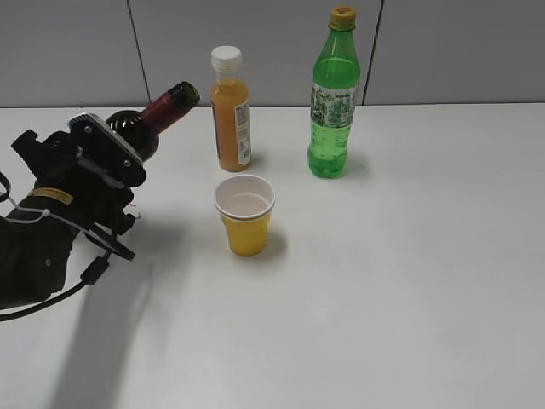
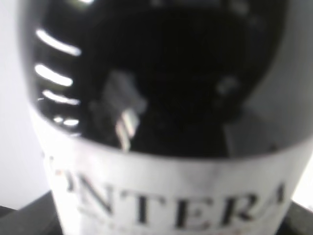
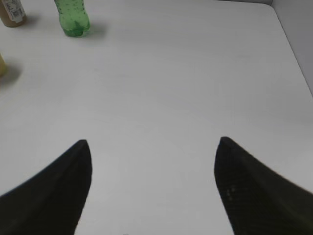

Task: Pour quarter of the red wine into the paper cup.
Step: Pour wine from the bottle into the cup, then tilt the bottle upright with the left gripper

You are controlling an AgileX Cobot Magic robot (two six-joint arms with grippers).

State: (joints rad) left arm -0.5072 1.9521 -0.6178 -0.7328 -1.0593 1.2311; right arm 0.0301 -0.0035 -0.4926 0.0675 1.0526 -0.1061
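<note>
The white surface (image 1: 409,281) fills the scene up to a grey panelled wall at the far side. On the left, the left arm's tool (image 1: 94,170) has its jaws spread wide around the body of the red wine (image 1: 166,109) and grips it; the dark bottle is tilted, its foil-wrapped neck pointing up and to the right, toward the middle of the surface. In the left wrist view the black glass and its white label fill the frame. The green soda bottle (image 1: 333,102) stands upright at the far right, and the orange juice bottle (image 1: 230,111) stands upright to its left, just right of the wine's mouth. The paper cup (image 1: 245,216) sits upright nearer, in front of the juice, apart from the wine. The right tool (image 3: 152,171) hangs over bare surface, wide open and empty.
</note>
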